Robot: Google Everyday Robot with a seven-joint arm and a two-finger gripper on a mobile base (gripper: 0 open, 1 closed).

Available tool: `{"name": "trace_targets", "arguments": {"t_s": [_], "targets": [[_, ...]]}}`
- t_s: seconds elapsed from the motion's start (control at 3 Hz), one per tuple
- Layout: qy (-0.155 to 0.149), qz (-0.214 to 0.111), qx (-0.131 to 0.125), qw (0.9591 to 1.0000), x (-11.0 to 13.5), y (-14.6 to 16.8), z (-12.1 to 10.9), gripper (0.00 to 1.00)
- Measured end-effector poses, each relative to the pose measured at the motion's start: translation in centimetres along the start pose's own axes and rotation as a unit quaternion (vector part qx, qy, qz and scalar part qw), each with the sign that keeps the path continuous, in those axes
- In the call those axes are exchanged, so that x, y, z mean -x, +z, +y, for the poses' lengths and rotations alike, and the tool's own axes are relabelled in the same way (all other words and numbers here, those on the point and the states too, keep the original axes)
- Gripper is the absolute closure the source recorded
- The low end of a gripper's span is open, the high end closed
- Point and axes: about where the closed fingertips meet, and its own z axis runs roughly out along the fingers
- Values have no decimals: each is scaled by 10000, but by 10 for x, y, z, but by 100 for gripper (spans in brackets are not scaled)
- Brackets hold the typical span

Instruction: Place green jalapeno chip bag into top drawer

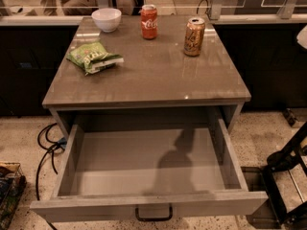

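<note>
The green jalapeno chip bag (94,56) lies flat on the left side of the grey tabletop (158,75), light green with white and red print. The top drawer (148,169) is pulled wide open below the tabletop. Its inside is bare apart from a dark shadow, and its dark loop handle (153,214) shows at the front panel. My gripper is not in view. Only a pale rounded piece (302,36) shows at the right edge, and I cannot tell what it is.
A white bowl (106,19) stands at the back left of the tabletop, a red soda can (149,21) at the back middle and a brown-gold can (194,36) to its right. Black cables (48,143) lie on the floor at left. A dark metal frame (285,176) stands at the lower right.
</note>
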Motion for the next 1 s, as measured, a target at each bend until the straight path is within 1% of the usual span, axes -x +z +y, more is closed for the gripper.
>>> {"name": "trace_targets", "arguments": {"t_s": [1.0], "targets": [[-1,-3,0,10000,0,0,0,0]]}}
